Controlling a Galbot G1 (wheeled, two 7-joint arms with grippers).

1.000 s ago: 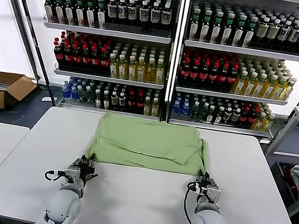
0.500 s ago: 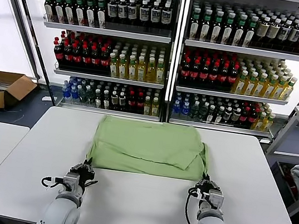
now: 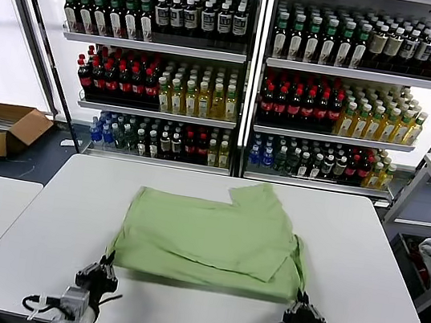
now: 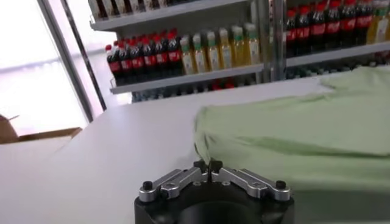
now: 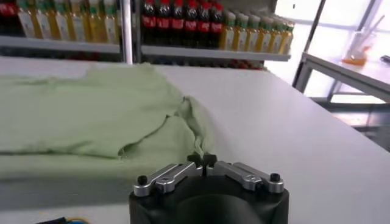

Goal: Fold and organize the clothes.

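The light green shirt [image 3: 216, 239] is spread over the white tabletop [image 3: 51, 226], 1 sleeve spread toward 1 o'clock, its near hem held up and drawn toward the front edge. The left gripper [image 3: 98, 275] at 7 o'clock and the right gripper [image 3: 304, 315] at 5 o'clock are each clenched on 1 near corner of the shirt, the fabric pinched between closed jaws in both wrist views. Holding both corners likely keeps the hem taut and square, so the cloth slides as 1 sheet and can be folded away toward 12 o'clock
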